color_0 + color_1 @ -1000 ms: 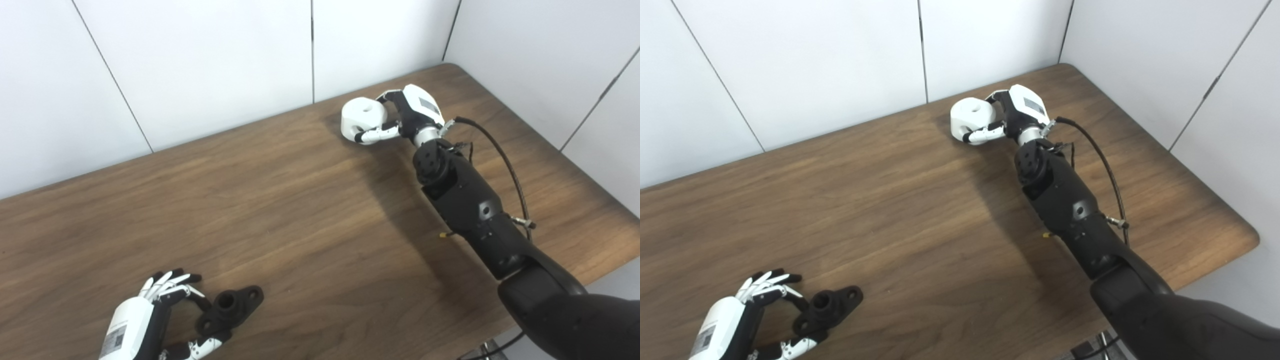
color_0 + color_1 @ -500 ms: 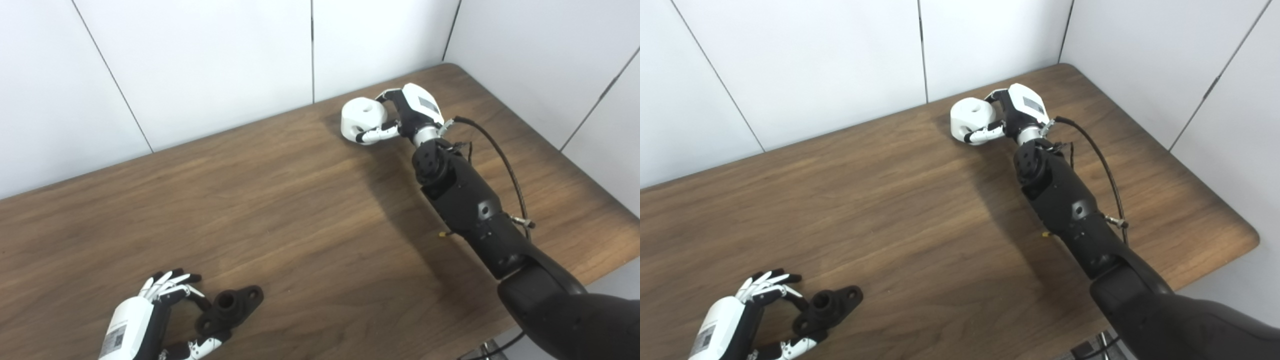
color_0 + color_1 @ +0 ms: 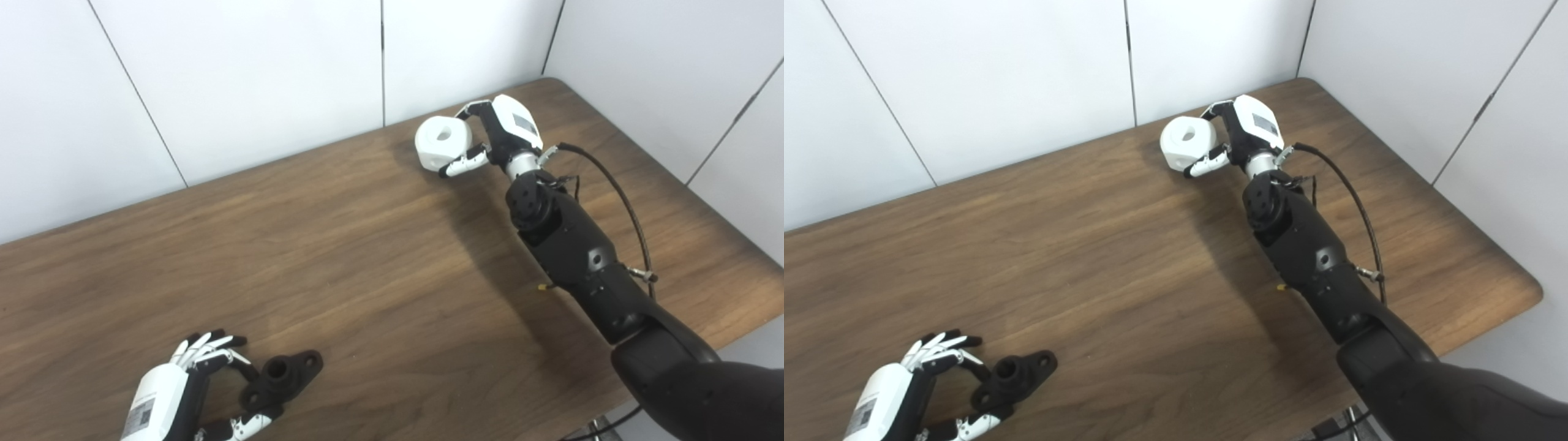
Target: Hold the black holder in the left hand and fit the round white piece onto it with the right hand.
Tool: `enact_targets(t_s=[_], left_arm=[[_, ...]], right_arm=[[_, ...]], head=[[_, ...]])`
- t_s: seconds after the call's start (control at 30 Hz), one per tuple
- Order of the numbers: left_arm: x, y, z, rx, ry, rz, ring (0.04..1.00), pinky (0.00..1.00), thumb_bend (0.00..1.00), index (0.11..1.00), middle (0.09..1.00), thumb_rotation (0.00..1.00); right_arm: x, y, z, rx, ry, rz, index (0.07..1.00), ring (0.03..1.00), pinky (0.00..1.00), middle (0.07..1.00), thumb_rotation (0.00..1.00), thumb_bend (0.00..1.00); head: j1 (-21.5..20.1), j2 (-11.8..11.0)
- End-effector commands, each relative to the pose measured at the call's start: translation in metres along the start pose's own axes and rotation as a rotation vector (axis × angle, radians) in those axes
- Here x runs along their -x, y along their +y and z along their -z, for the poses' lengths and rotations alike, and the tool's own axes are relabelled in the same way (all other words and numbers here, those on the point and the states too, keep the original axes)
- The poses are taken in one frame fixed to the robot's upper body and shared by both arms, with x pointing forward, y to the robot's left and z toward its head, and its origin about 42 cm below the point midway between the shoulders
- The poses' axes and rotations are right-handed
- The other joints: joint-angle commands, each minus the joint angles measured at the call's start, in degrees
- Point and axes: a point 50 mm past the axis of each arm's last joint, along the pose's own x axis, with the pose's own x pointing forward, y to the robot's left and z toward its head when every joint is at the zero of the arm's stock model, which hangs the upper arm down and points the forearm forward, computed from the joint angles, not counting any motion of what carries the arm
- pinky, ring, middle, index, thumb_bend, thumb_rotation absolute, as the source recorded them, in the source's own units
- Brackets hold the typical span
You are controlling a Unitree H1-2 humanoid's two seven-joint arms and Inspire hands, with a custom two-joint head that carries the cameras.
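Left eye view showed the right hand (image 3: 493,138) gripping the round white piece (image 3: 442,143) above the table (image 3: 367,257); the left hand (image 3: 184,392) held the black holder (image 3: 280,378) between thumb and index finger.

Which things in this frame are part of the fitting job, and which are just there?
Part of the job:
- black holder, held in the left hand
- white piece, gripped in the right hand

Just there:
- table
- cable on the right arm
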Motion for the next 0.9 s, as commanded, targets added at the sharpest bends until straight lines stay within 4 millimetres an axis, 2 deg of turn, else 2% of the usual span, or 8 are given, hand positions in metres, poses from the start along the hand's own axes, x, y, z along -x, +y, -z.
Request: enact_targets(t_s=[0.0,0.27,0.57,0.87], left_arm=[[0.015,-0.014,0.011,-0.005,0.071,0.103,0.879,0.95,0.52,0.486,0.780,0.06],[0.015,-0.016,0.009,-0.001,0.074,0.100,0.875,0.95,0.52,0.486,0.779,0.06],[0.013,-0.018,0.003,-0.007,0.072,0.100,0.873,0.94,0.52,0.487,0.780,0.06],[0.006,-0.023,-0.010,-0.011,0.083,0.108,0.880,0.94,0.52,0.487,0.786,0.06]], right_arm=[[-0.008,-0.023,-0.015,-0.002,-0.091,0.088,0.484,0.842,0.77,0.767,0.14,0.52],[0.009,-0.035,-0.034,-0.018,-0.158,0.079,0.484,0.846,0.77,0.771,0.14,0.52],[0.040,-0.048,-0.057,-0.123,-0.220,0.030,0.483,0.840,0.80,0.770,0.14,0.52],[0.078,-0.060,-0.084,-0.192,-0.306,-0.104,0.483,0.855,0.88,0.771,0.14,0.52]], head=[[0.08,0.01],[1.73,0.22],[5.72,1.00],[14.59,3.35]])
